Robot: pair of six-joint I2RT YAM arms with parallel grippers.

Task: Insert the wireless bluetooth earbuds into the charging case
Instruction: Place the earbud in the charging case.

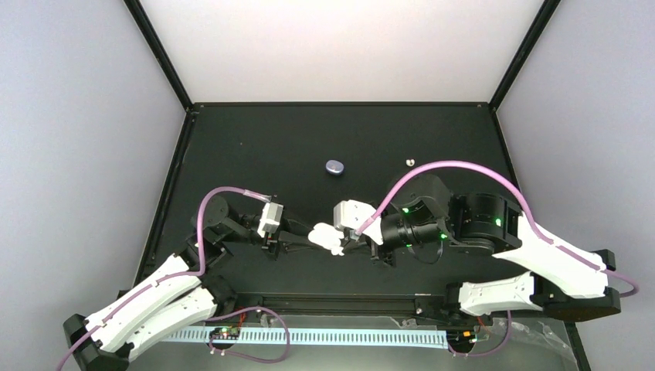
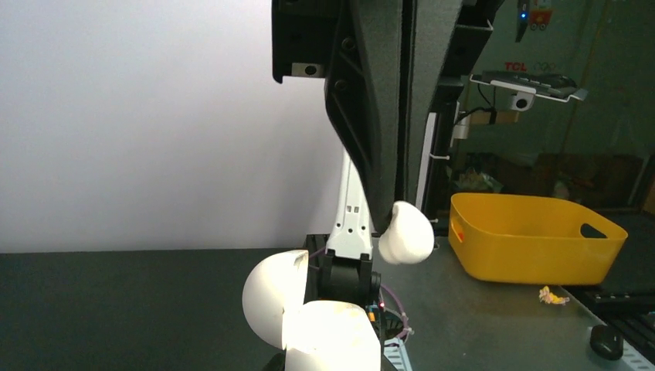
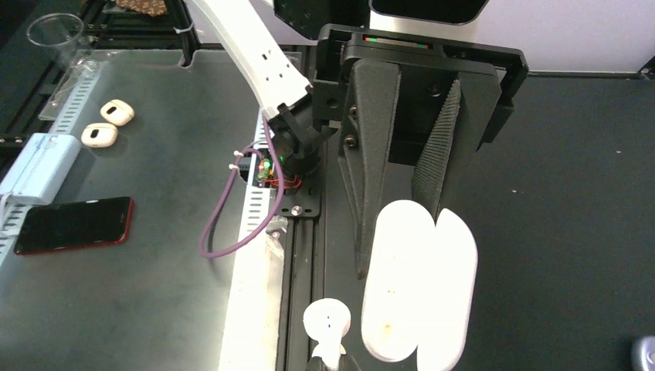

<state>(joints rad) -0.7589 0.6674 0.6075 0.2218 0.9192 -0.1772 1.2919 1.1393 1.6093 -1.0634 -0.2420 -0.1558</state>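
White earbud [image 2: 405, 232] pinched in the right tool [image 2: 392, 215], at 8 o'clock of the open case [image 3: 417, 286], which the left tool [image 3: 398, 224] clamps, apparently steadying it for insertion.

Above the middle of the worktop [image 1: 247, 147], the earbud [image 2: 405, 233] in the right pincer is just right of the charging case [image 1: 353, 214] in the left pincer (contact unclear). Toward the far edge lies a second case [image 1: 334, 167], with a loose earbud [image 1: 410, 162] to its right.

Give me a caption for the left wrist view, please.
Left gripper holds the open case near a white earbud.
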